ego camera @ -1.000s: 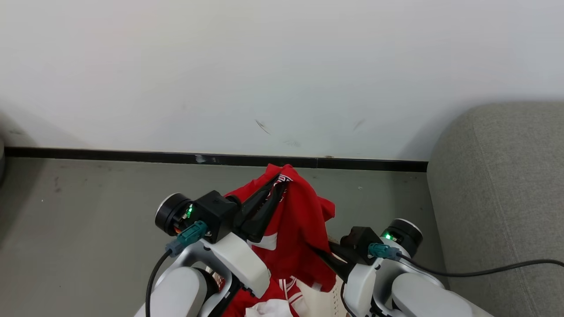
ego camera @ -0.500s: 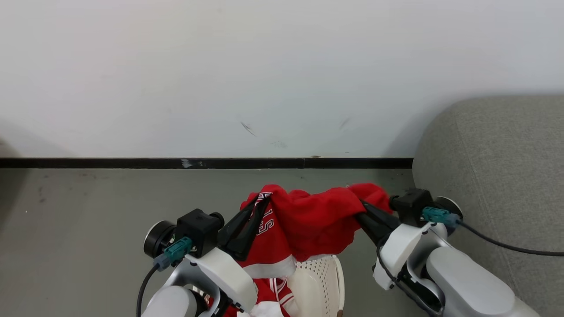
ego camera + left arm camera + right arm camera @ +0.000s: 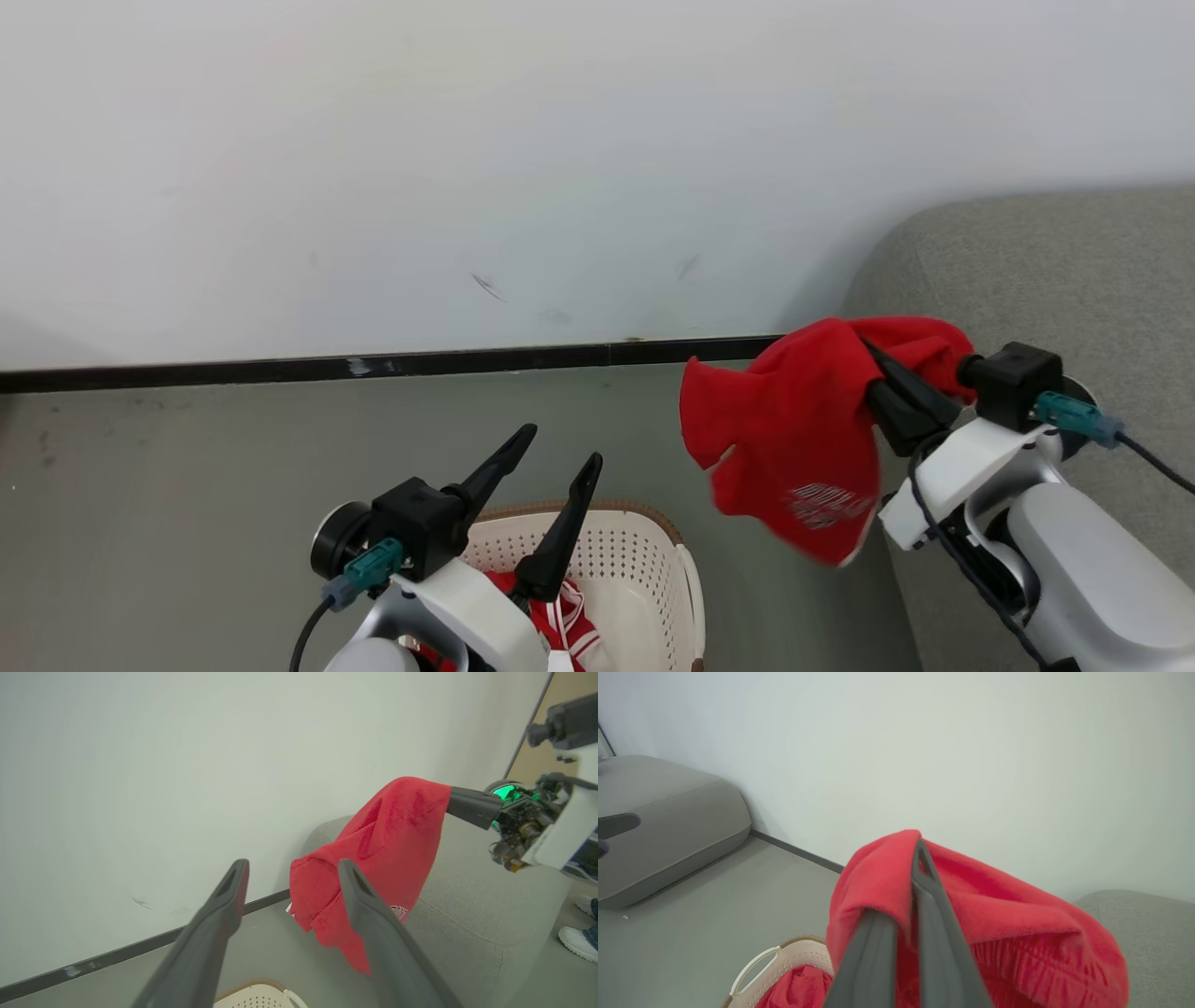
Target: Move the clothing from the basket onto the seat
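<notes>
- Since half a second ago the left gripper has let go of the garment. Then the red cloth was stretched between both grippers over the basket; now it hangs from the right gripper alone, further right.
- Left jaws stand spread wide with nothing between them. In the head view the fingers cross the basket's far rim and point up toward the wall.
- Right jaws are pressed together on a bunched fold of the garment. In the right wrist view one finger lies over the cloth and the other runs under a fold.
- Garment is out of the basket and in the air. It droops down and leftward from the right fingers, over the floor just beside the rounded end of the sofa.
- Pale lettering shows near its lower edge, too blurred to read.
- Whether the cloth touches the sofa cannot be told.
- One second piece, red with white stripes, lies inside the basket, partly hidden behind the left arm.
- Basket stands on the grey floor, left of the sofa and near the black skirting.
- Left wrist view: a white shoe rests on the floor at the lower right, beside the sofa.
</notes>
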Controlling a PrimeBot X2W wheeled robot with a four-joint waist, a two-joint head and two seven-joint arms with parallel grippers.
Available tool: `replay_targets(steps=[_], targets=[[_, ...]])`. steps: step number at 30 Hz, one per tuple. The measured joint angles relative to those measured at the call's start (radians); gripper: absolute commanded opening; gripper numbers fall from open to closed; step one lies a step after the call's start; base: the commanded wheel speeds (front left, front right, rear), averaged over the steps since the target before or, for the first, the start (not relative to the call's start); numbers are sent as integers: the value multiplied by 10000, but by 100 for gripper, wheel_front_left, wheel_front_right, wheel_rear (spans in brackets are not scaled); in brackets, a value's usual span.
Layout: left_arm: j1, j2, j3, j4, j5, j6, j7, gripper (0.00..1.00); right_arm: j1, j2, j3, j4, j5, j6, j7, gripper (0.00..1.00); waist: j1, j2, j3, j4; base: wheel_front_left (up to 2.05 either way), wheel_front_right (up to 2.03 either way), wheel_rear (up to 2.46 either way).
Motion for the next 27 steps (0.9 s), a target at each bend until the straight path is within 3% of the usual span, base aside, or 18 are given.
replay_targets(steps=[12,27], targets=[[306,4,-537,-58,-79,-146,-207,100,1117,-487,-2153,-520,-199,0,-2,0,0,0,-118,-424,0,0,0],[437,-10,-1129,-56,-213,-309,-293,100,2278,-527,-3611,-1463,-759,0,-2,0,0,0,-166,-1134,0,0,0]])
